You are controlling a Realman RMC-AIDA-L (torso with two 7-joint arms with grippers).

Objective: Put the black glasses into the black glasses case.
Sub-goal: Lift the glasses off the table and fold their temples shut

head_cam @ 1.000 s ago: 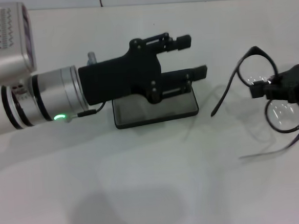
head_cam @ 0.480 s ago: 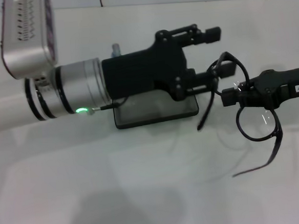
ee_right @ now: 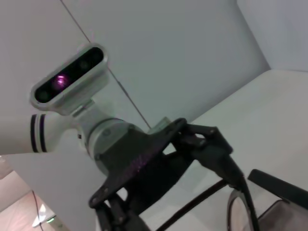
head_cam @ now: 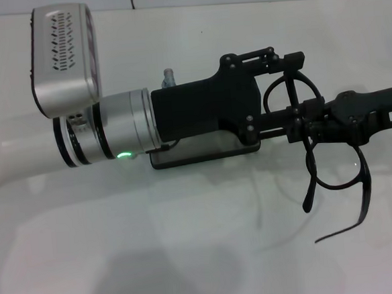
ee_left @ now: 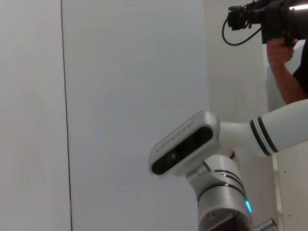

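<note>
The black glasses (head_cam: 336,185) hang above the table, held at the bridge by my right gripper (head_cam: 297,130), which comes in from the right and is shut on them. My left gripper (head_cam: 293,90) reaches in from the left and is open, with its fingers on either side of the upper lens rim. The black glasses case (head_cam: 203,153) lies flat on the table under the left gripper, so only its front strip and greyish surface show. In the right wrist view the left gripper (ee_right: 159,159) is close to the glasses' frame (ee_right: 202,198).
The white table (head_cam: 189,241) extends in front of the case, with a tiled wall edge behind. The left wrist view shows my right arm's wrist camera (ee_left: 183,144) and a person holding a camera (ee_left: 274,19) at the back.
My left gripper moved right over the case. The right gripper brought the glasses left. The left fingers now straddle the upper lens, and the temple arms hang lower.
</note>
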